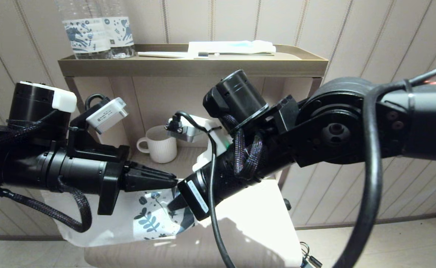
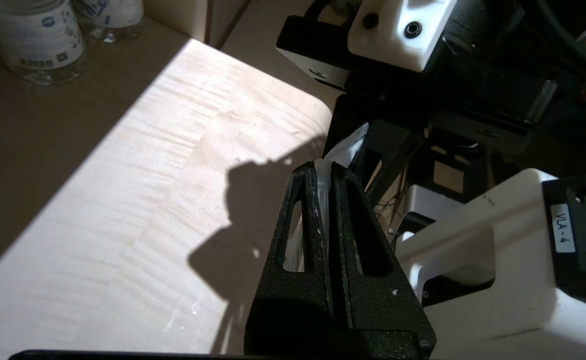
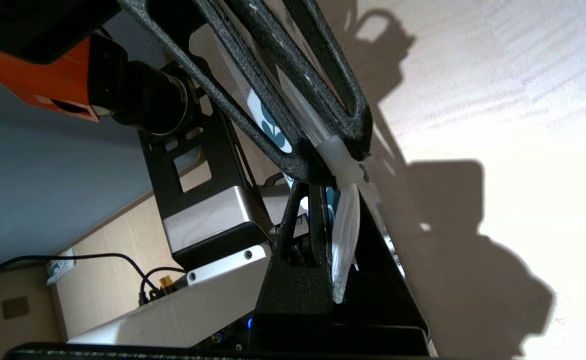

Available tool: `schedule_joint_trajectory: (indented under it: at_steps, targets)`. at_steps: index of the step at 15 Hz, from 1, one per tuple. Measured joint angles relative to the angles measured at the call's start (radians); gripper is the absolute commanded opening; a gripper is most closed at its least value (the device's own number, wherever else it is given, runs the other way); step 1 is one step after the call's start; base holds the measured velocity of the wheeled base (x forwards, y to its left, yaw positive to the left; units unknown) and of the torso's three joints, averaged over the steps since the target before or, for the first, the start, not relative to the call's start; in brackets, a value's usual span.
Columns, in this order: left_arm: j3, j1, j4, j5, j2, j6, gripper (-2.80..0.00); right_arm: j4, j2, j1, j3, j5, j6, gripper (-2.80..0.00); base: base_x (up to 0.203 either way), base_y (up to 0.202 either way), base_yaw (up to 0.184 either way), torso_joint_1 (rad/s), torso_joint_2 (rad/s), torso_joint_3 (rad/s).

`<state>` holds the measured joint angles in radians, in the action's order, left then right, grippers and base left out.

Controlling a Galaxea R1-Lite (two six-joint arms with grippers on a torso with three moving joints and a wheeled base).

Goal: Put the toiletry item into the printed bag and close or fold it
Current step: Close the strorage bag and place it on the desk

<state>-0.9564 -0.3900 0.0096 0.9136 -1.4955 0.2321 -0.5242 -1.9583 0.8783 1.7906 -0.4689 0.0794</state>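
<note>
Printed bag (image 1: pixel 147 219) hangs above the table's (image 1: pixel 255 208) near left edge — both grippers pinch its top edge. Left gripper (image 1: pixel 173 181) clamps it from the left; right gripper (image 1: pixel 175 203) just beside, clamped too.

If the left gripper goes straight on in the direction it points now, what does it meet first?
Most likely the right gripper. The left gripper, shut on the printed bag, points straight at it, tips nearly meeting on the bag's edge, though their exact depth is unclear.
</note>
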Motion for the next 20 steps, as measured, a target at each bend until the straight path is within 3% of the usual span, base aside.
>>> schedule_joint_trajectory:
  at_steps: [7, 16, 20]
  targets:
    - [0.006, 0.000, 0.000, -0.001, -0.007, 0.003, -2.80, 0.001, 0.006, -0.003, -0.025, 0.000, -0.003, -2.80, 0.000, 0.000, 0.000, 0.000, 0.00, 0.000]
    - [0.014, 0.000, -0.001, -0.004, -0.003, 0.008, -2.80, 0.006, 0.133, -0.043, -0.180, 0.002, -0.017, -2.80, 0.000, 0.000, 0.000, 0.000, 0.00, 0.000]
    - [0.014, 0.001, -0.001, -0.006, -0.004, 0.013, -2.80, 0.006, 0.224, -0.098, -0.273, 0.002, -0.017, -2.80, 0.000, 0.000, 0.000, 0.000, 0.00, 0.000]
